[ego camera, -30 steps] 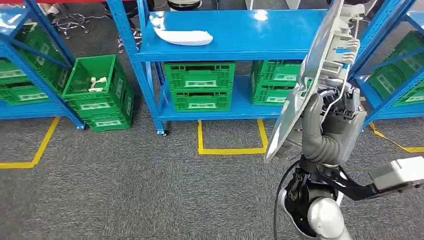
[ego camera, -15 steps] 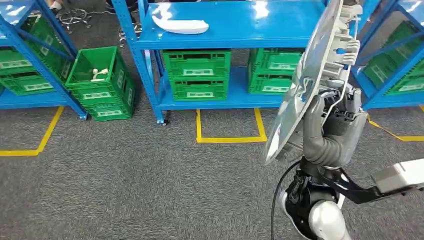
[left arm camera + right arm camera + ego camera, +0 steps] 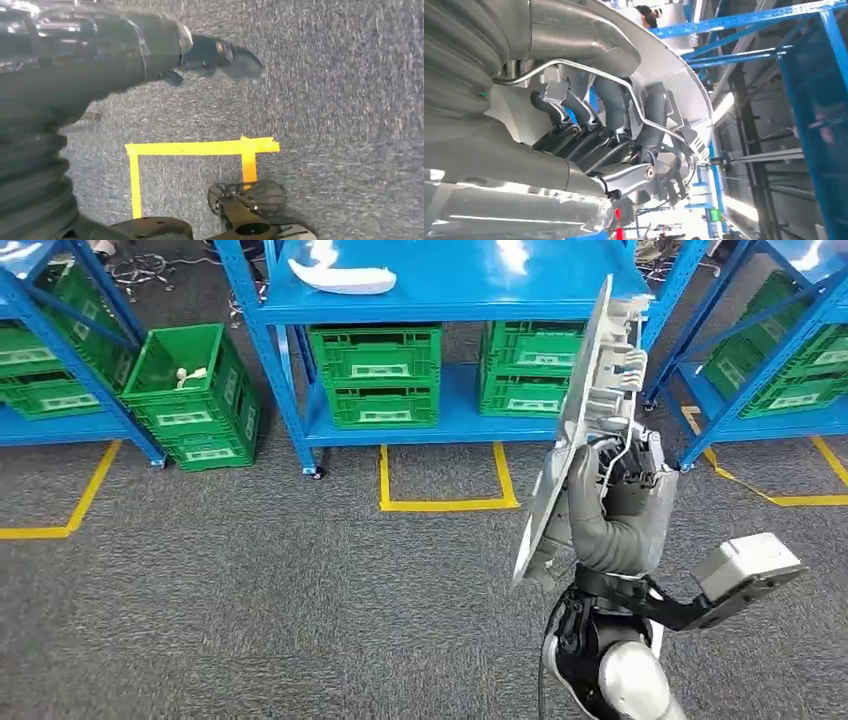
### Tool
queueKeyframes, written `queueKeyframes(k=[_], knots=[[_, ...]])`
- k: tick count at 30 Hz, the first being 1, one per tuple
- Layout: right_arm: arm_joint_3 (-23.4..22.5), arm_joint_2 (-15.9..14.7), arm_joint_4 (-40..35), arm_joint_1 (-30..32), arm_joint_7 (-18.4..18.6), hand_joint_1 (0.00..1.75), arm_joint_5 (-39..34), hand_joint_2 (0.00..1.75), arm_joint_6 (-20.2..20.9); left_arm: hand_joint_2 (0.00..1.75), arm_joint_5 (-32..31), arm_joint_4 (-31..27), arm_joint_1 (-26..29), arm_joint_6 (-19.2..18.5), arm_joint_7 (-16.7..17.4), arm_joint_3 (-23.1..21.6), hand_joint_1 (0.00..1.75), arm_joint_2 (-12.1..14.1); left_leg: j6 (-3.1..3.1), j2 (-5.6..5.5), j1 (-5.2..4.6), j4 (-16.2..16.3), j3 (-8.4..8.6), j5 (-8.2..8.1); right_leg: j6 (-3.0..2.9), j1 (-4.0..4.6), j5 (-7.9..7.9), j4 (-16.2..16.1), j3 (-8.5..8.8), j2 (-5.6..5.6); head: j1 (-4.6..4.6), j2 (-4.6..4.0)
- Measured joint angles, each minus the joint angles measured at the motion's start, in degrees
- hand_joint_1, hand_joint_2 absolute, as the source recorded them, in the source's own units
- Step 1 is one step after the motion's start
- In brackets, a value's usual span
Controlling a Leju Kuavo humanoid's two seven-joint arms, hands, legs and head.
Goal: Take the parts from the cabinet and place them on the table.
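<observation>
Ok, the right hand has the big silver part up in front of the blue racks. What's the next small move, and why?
Probably keep carrying: hold the grip and turn the body away from the racks to look for the table. The right hand grips the silver part upright, clear of the blue rack, and no table is in sight in the head view. The left hand hangs over the carpet holding nothing.

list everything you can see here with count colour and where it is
large panel part: one, silver-grey, held upright in front of the shelves
small curved part: one, white, on top of the middle blue shelf
shelving racks: three in view, blue, along the far side
crates: several, green, on the lower shelves
stacked crates: two, green, on the floor by the left rack, small pale parts inside
floor tape: yellow, on grey carpet
right hand: grey, grips the panel
left hand: dark, hangs over the carpet
</observation>
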Motion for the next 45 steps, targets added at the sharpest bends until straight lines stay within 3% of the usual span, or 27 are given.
queueKeyframes(k=[1,3,6,7,8,10,11,12,16,17,19,21,22,23,25,26,27,31,32,34,36,37,38,40,42,43,45], knots=[[0.1,0.0,0.3,0.3,-0.2,1.64,-0.5,1.75,0.0,1.75,0.0,0.0,0.1,-0.1,0.2,0.0,0.00,-0.3,0.13,-0.02,0.59,-1.6,0.40,0.12,0.21,0.50,0.18,0.0,-0.11,0.07,0.00,0.00],[0.3,0.0,0.9,0.9,-0.8,1.64,-1.1,1.75,0.0,1.75,0.0,0.0,0.1,-0.1,0.4,0.0,0.00,-0.4,0.33,0.06,1.13,-2.4,0.07,0.84,1.23,0.07,-3.23,3.3,-1.84,0.74,0.52,0.00],[0.5,0.1,1.8,1.8,-1.2,1.64,-0.7,1.75,0.0,1.75,0.0,0.0,0.1,-0.1,0.5,0.0,0.00,-0.7,0.07,0.36,1.23,-2.1,-0.96,1.52,2.73,-1.28,-9.84,16.7,-6.32,0.81,0.90,0.00],[0.5,0.1,2.2,2.3,-1.2,1.64,0.3,1.75,0.0,1.75,-0.1,0.0,0.2,-0.2,0.5,0.0,0.00,-0.7,-0.07,0.41,1.31,-1.9,-1.25,1.65,3.03,-1.62,-10.00,18.2,-6.45,0.79,1.09,0.00],[0.6,0.2,2.5,2.7,-1.1,1.64,2.0,1.75,0.0,1.75,-0.1,0.0,0.2,-0.2,0.5,0.0,0.00,-0.7,-0.18,0.38,1.42,-1.6,-1.61,1.71,3.35,-2.03,-8.83,16.9,-5.37,0.80,1.31,0.00],[0.8,0.8,2.9,3.1,-0.5,1.64,6.1,1.75,0.0,1.75,-0.1,0.0,0.2,-0.2,0.5,0.0,0.00,-0.8,-0.60,-0.16,1.59,-0.9,-2.06,1.65,3.78,-2.67,-4.56,8.2,-0.50,1.21,1.55,0.00],[0.9,0.9,3.1,3.2,-0.1,1.64,7.6,1.75,0.0,1.75,-0.1,0.0,0.1,-0.3,0.6,0.0,0.00,-0.9,-0.93,-0.38,1.65,-0.4,-2.26,1.49,3.92,-3.06,-2.51,2.5,2.63,2.75,1.73,0.00],[0.9,0.9,3.3,3.2,0.1,1.64,8.1,1.75,0.0,1.75,-0.1,0.0,0.0,-0.4,0.6,0.0,0.00,-0.9,-1.42,-0.63,1.44,0.0,-3.02,1.41,3.80,-3.18,-3.69,1.0,3.75,5.30,1.88,0.00],[1.0,1.4,4.0,4.1,0.5,1.64,8.2,1.75,0.0,1.75,-0.2,0.0,-0.1,-0.6,0.9,0.0,0.00,-1.0,-3.02,-2.69,1.66,0.6,-4.45,2.35,2.07,-3.01,-3.41,0.6,2.92,3.08,1.77,0.02],[1.1,1.6,4.1,4.0,0.5,1.64,8.1,1.75,0.0,1.75,-0.3,0.0,-0.1,-0.6,0.9,0.0,0.00,-0.9,-3.15,-2.13,1.79,1.3,-4.91,1.57,1.45,-3.22,-3.02,0.2,2.89,2.08,1.70,0.00],[1.2,1.9,4.2,4.1,0.5,1.64,8.1,1.75,0.0,1.75,-0.3,0.0,-0.1,-0.6,0.9,0.0,0.00,-1.0,-3.83,0.08,1.98,7.2,-7.80,-2.67,0.94,-3.01,-2.88,0.2,2.58,0.81,0.77,0.00],[1.2,1.9,4.3,4.2,0.5,1.64,8.1,1.75,0.0,1.75,-0.3,0.0,0.0,-0.6,0.9,0.0,0.00,-1.0,-4.37,0.22,2.38,16.9,-12.14,-6.84,0.82,-2.75,-2.81,0.4,2.28,-0.69,0.68,0.02],[1.2,1.9,4.4,4.2,0.5,1.64,8.1,1.75,0.0,1.75,-0.3,0.0,0.1,-0.6,0.9,0.0,0.00,-1.0,-4.54,0.26,2.49,19.3,-13.18,-7.24,0.81,-2.66,-2.79,0.4,2.17,-1.29,0.68,0.00],[1.2,1.9,4.6,4.2,0.5,1.64,8.1,1.75,0.0,1.75,-0.3,0.0,0.2,-0.6,0.9,0.0,0.00,-1.0,-4.61,0.37,2.54,18.9,-12.80,-6.30,0.81,-2.62,-2.80,0.5,2.15,-1.89,0.66,0.02],[1.2,2.1,4.8,4.2,0.5,1.64,8.1,1.75,0.0,1.75,-0.3,0.1,0.2,-0.6,0.9,0.0,0.00,-1.0,-4.53,1.50,2.57,10.5,-8.20,-1.35,1.01,-2.64,-2.94,0.8,2.18,-2.96,0.59,0.00],[1.2,2.2,4.9,4.1,0.5,1.64,8.2,1.75,0.0,1.75,-0.4,0.1,0.2,-0.6,0.9,0.0,0.00,-1.0,-4.42,3.52,2.53,5.3,-5.39,0.97,1.23,-2.62,-3.08,1.1,2.22,-3.36,0.59,0.02],[1.2,2.3,5.0,4.1,0.5,1.64,8.3,1.75,0.0,1.75,-0.6,0.1,0.1,-0.6,0.9,0.0,0.00,-1.0,-4.40,6.85,2.05,2.3,-3.93,0.48,1.52,-2.31,-3.22,1.2,2.17,-3.77,0.48,0.00],[1.4,2.4,5.1,4.1,0.5,1.64,8.3,1.75,0.0,1.75,-0.8,0.1,0.1,-0.6,0.8,0.0,0.00,-1.1,-2.39,4.30,1.62,2.1,-4.90,1.03,2.48,-2.21,-3.14,1.4,2.19,-6.04,0.85,0.00],[1.4,2.4,5.1,4.0,0.5,1.64,8.4,1.75,0.0,1.75,-0.8,0.1,0.1,-0.6,0.8,0.0,0.00,-1.1,-1.79,3.51,1.97,1.8,-4.86,1.43,3.13,-2.44,-3.78,1.6,2.03,-5.24,0.92,0.00],[1.6,2.4,5.1,4.1,0.4,1.64,9.0,1.75,0.0,1.75,-0.8,0.1,0.0,-0.6,0.9,0.0,0.00,-1.0,-1.10,2.00,1.91,1.8,-5.24,1.85,3.38,-2.59,-7.69,6.4,0.33,-0.81,1.53,0.02],[1.7,2.4,5.1,4.2,0.7,1.64,9.8,1.75,0.0,1.75,-0.9,0.1,-0.1,-0.7,1.1,0.0,0.00,-1.2,-0.62,0.23,1.61,1.9,-5.62,2.17,3.20,-2.46,-12.27,16.2,-3.63,0.41,2.19,0.00],[1.8,2.3,5.1,4.2,1.0,1.64,9.9,1.75,0.0,1.75,-0.9,0.1,0.1,-0.8,1.1,0.0,0.00,-1.3,-0.44,-0.70,1.41,1.9,-5.76,2.29,3.01,-2.40,-13.11,19.4,-5.00,0.52,2.34,0.02],[1.9,2.3,5.1,4.2,1.1,1.64,9.8,1.75,0.0,1.75,-0.9,0.1,0.1,-0.8,1.1,0.0,0.00,-1.3,-0.37,-1.66,1.24,1.9,-5.78,2.39,2.72,-2.36,-12.35,19.6,-5.07,0.56,2.49,0.00],[2.1,2.3,5.1,4.1,1.2,1.64,9.7,1.75,0.0,1.75,-0.9,0.1,0.2,-0.8,1.0,0.0,0.00,-1.2,-0.35,-3.36,1.03,2.0,-5.71,2.53,1.87,-2.10,-7.77,13.1,-2.13,1.02,2.95,0.00],[2.4,2.3,5.1,3.9,1.1,1.64,9.7,1.75,0.0,1.75,-1.0,0.1,0.2,-0.8,1.0,0.0,0.00,-1.2,-0.50,-4.74,0.96,1.9,-5.61,2.62,0.57,-1.81,-3.52,3.4,1.98,4.46,3.41,0.00],[2.5,2.2,5.1,3.9,1.2,1.64,9.7,1.75,0.0,1.75,-1.0,0.1,0.1,-0.8,1.0,0.0,0.00,-1.4,-0.83,-5.30,0.78,2.2,-6.10,2.83,0.36,-2.01,-3.56,2.8,2.30,5.61,2.91,0.00],[2.7,2.1,5.1,3.7,1.2,1.64,9.6,1.75,0.0,1.75,-1.0,0.1,0.2,-0.8,1.0,0.0,0.00,-1.4,-1.48,-6.24,1.33,2.1,-6.69,3.24,0.32,-1.66,-3.55,2.3,2.32,4.73,3.50,0.02]])
